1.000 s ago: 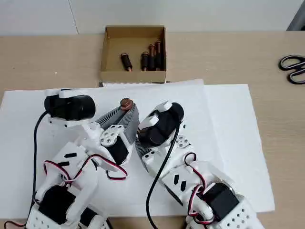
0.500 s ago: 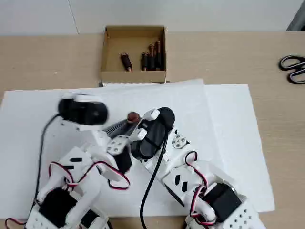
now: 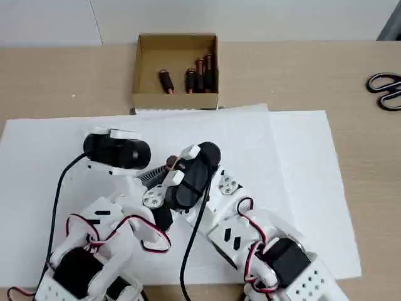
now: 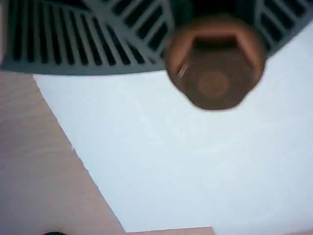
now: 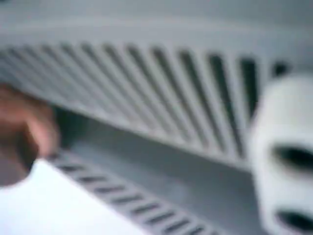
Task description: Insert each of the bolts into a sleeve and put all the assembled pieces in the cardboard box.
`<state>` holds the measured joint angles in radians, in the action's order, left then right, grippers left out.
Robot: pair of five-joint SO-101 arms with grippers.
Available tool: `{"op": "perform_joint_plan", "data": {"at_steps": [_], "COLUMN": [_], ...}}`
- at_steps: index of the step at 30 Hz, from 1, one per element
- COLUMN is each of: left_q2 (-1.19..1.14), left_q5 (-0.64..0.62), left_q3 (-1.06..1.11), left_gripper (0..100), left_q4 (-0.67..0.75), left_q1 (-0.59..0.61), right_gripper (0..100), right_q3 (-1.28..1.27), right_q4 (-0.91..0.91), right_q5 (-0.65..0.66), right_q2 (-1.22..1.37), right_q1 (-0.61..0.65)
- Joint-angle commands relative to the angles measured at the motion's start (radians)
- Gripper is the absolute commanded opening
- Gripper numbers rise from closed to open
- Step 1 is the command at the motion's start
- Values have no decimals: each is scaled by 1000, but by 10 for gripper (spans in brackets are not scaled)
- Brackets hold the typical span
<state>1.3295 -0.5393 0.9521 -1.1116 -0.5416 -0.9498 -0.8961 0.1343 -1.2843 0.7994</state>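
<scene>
High view: left gripper (image 3: 161, 170) clamps the bolt (image 3: 170, 162) over the white paper (image 3: 294, 163); right gripper (image 3: 182, 164) crowds in beside it, open/closed can't tell; cardboard box (image 3: 147, 63) well apart, assembled pcs (image 3: 199, 74) inside. Left wrist: hex head (image 4: 215, 68) sits btwn jaws, grip looks firm. Right wrist: bolt blurred next to ribbed grey surface (image 5: 146, 98). IMO: hold bolt steady, align axes, feed slow.

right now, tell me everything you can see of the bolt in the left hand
The bolt is copper-brown, metal by its look, its hexagonal head facing the left wrist camera. The left hand is shut on it, dark ribbed fingers at both sides. It sits over the white paper, close beside the right arm.
</scene>
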Motion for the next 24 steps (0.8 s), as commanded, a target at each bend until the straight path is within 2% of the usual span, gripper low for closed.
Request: {"op": "perform_joint_plan", "data": {"at_steps": [1, 8, 24], "left_q2": [-3, -3, -9], "left_q5": [17, 43, 80], "left_q3": [53, -1, -219], "left_gripper": [17, 250, 254], "left_q4": [-17, -15, -17], "left_q1": [-3, -2, -5], "right_gripper": [2, 2, 2], "right_q3": [75, 69, 6], "right_q4": [50, 44, 44], "right_q5": [17, 15, 11], "right_q2": [-19, -16, -21], "right_q1": [1, 1, -18]}}
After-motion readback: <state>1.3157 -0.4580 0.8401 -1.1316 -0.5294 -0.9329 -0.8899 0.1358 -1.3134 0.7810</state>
